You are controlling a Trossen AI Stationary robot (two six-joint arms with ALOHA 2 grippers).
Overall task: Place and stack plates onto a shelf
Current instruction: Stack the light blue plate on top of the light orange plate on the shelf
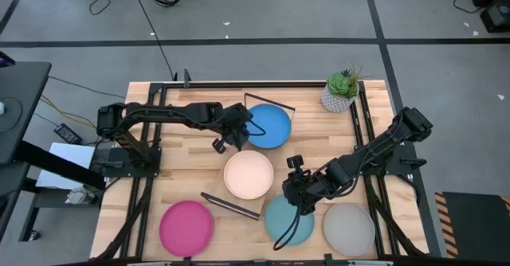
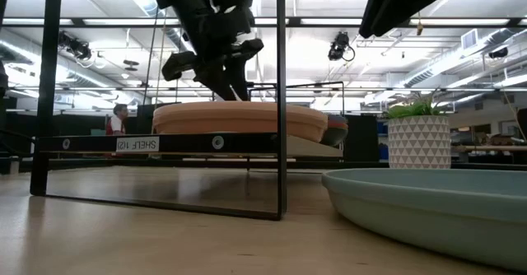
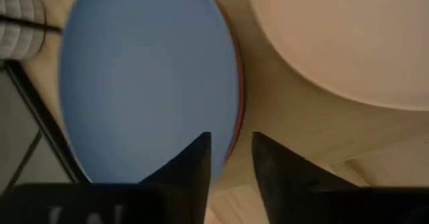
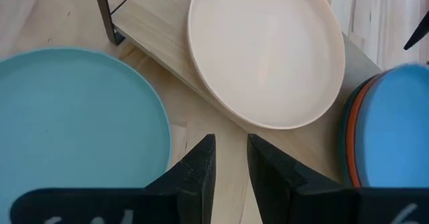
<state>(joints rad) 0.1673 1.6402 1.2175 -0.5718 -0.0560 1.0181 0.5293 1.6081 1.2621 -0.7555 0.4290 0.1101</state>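
Observation:
The shelf (image 1: 236,201), a light-wood board with black wire ends, lies slantwise across mid-table. On its far end the blue plate (image 1: 269,127) tops an orange plate (image 4: 353,127) and a dark teal one (image 4: 344,140). The cream plate (image 1: 249,174) lies flat on the board's middle. Light blue (image 1: 288,220), grey (image 1: 348,228) and pink (image 1: 186,228) plates rest on the table near its near edge. My left gripper (image 1: 233,141) is at the blue plate's left rim. My right gripper (image 1: 291,193) hovers part open between the cream and light blue plates. The orange plate is the terracotta one. My left gripper (image 3: 231,150) comes from above, pointing down, at the blue plate's rim (image 3: 231,133) on its left, near side. One finger (image 3: 194,167) stands over the plate's inside and the other outside the rim, a narrow gap between them. The plate lies flat on the orange plate.
A potted plant (image 1: 339,97) in a white pot stands at the table's far right corner. Black rails run along the table's left and right sides. The shelf's wire end frames (image 2: 282,102) stand upright at both short ends. Bare wood shows left of the shelf.

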